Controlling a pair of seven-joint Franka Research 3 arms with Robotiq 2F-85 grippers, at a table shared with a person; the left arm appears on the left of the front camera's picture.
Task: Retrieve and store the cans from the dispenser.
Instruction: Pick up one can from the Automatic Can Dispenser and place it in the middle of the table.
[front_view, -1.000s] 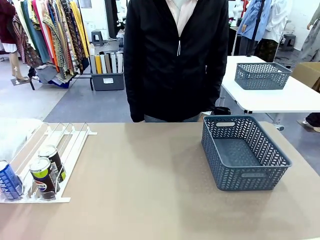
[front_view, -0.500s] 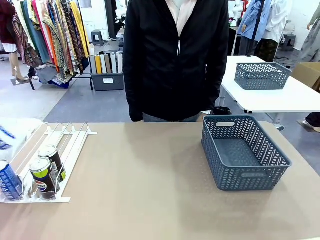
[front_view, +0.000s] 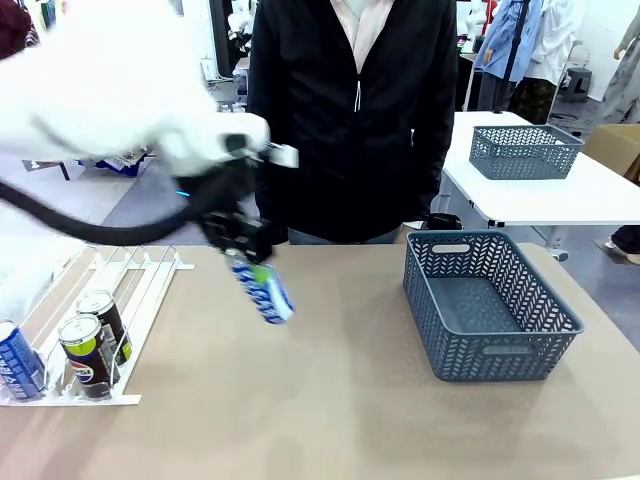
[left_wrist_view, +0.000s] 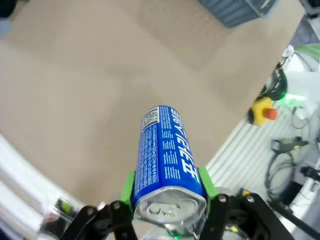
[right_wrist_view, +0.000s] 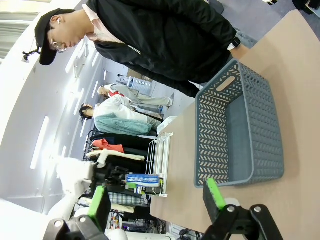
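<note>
My left gripper (front_view: 243, 255) hangs over the table's left middle, shut on a blue can (front_view: 263, 291) that tilts down and to the right, clear of the tabletop. In the left wrist view the green pads (left_wrist_view: 129, 184) clamp that blue can (left_wrist_view: 167, 152) near its silver top. The white dispenser (front_view: 140, 285) lies at the left with two black Pepsi cans (front_view: 88, 352) and another blue can (front_view: 18, 362) at its near end. My right gripper (right_wrist_view: 156, 197) is open with nothing between its fingers; beyond it are the held can (right_wrist_view: 142, 178) and the dispenser (right_wrist_view: 161, 157).
A dark grey mesh basket (front_view: 492, 350) sits empty on the right of the table, also the basket (right_wrist_view: 239, 145) in the right wrist view. A person in a black jacket (front_view: 350, 120) stands at the far edge. A second basket (front_view: 524, 151) rests on a white table behind.
My left arm has swung in from the left edge, carrying the blue can out over the table. The cans in the dispenser and the basket have not moved.
</note>
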